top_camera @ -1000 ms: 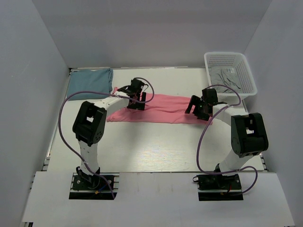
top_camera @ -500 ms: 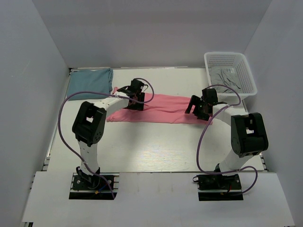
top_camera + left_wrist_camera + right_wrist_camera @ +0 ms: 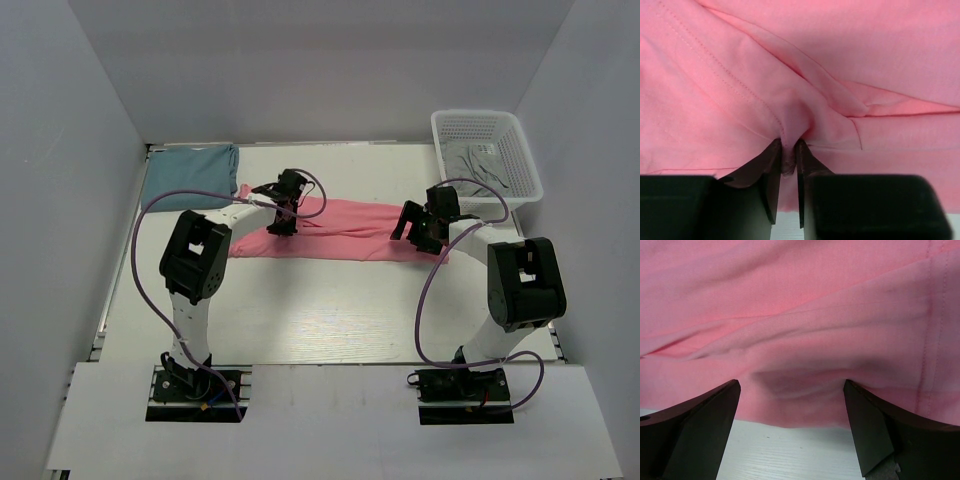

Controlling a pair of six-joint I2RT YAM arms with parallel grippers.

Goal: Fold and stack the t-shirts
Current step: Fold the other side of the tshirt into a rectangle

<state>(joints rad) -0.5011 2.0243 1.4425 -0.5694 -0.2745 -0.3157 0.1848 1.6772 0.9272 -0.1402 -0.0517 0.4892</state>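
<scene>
Basket (image 3: 472, 125) and teal t-shirt (image 3: 188, 172) beside salmon t-shirt (image 3: 350, 228)

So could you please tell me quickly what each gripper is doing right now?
Left gripper: closed, pinching a fold of the pink t-shirt.
Right gripper: open, holding nothing, over the shirt's edge.

Grey walls (image 3: 330, 70), white table (image 3: 330, 310)

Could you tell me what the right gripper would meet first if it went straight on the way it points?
Probably the pink t-shirt, whose edge lies just ahead of the open right gripper; depth is unclear.
</scene>
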